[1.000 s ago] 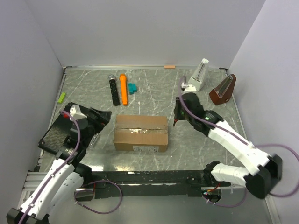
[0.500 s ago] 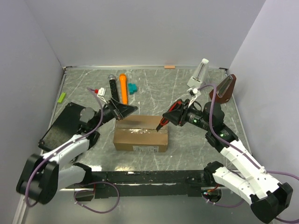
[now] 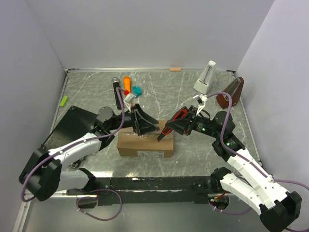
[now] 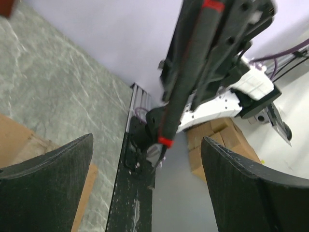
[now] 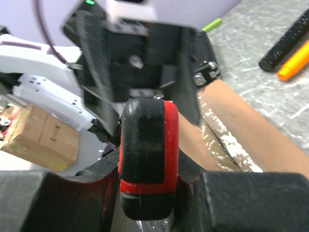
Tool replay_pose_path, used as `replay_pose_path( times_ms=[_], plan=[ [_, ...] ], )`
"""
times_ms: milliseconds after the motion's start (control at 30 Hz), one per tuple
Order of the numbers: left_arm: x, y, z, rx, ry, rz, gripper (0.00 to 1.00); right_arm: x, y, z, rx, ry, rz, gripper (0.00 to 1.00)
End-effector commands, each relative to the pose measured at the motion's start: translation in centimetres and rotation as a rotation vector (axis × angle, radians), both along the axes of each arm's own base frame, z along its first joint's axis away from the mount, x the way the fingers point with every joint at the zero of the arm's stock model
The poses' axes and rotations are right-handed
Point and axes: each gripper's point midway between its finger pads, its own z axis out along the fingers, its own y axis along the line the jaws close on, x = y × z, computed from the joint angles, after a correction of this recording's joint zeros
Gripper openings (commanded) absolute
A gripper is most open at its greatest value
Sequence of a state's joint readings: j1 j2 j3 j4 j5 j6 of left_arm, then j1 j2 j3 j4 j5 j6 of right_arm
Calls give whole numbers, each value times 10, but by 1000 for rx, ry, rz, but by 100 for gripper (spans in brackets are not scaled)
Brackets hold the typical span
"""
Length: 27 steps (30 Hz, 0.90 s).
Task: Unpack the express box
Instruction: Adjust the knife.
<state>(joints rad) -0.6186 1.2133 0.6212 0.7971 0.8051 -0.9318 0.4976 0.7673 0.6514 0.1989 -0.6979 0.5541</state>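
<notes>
Starting at 6 o'clock, the two arms rise from the near edge and lean in over the grey marbled table (image 3: pixel 193 154). Just beyond them, at the centre and a shade toward 6 o'clock, lies the brown rectangular cardboard express box (image 3: pixel 145 145). Its flaps are down and a crinkled strip of clear tape (image 5: pixel 227 140) runs along the top seam.

The left gripper (image 3: pixel 145 126) comes in from 9 o'clock and hangs over the left half of the box top. Its jaws are spread wide with nothing between them. Its fingers do not touch the cardboard.

The right gripper (image 3: pixel 177 124) reaches in from 3 o'clock and is clenched on a black-and-red stick-shaped tool (image 3: pixel 166 132). The tool slants down toward the right half of the box top, with its tip near the front edge. Contact with the box cannot be made out.

At 9 o'clock, a short way from the box, a flat black ribbed case (image 3: pixel 63 130) lies against the left wall. A small lime-green strip (image 3: pixel 63 100) sits at 10 o'clock.

At 11 o'clock a black cylindrical stick (image 3: pixel 116 89) lies just beside an orange marker (image 3: pixel 126 82), with a small teal block (image 3: pixel 137 90) close by.

At 1 o'clock stands a white bottle-like object (image 3: pixel 205 77). A dark brown wedge-shaped object (image 3: pixel 231 93) sits at 2 o'clock. A small orange tab (image 3: pixel 175 69) lies at 12 o'clock, at the foot of the far wall.
</notes>
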Motion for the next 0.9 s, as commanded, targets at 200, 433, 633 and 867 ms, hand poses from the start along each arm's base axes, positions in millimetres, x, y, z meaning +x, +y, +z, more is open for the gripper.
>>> replay_pose_path(
  times_ms=[200, 433, 633, 867],
  plan=[
    [-29, -26, 3, -27, -126, -155, 97, -11, 1, 31, 99, -90, 46, 0],
    [-35, -32, 13, -79, -144, -203, 87, -10, 1, 25, 112, -76, 41, 0],
    [-34, -40, 12, -81, -134, -218, 78, -10, 2, 22, 122, -74, 38, 0],
    [-37, -46, 11, -76, -134, -256, 45, -11, 3, 20, 122, -73, 37, 0]
  ],
)
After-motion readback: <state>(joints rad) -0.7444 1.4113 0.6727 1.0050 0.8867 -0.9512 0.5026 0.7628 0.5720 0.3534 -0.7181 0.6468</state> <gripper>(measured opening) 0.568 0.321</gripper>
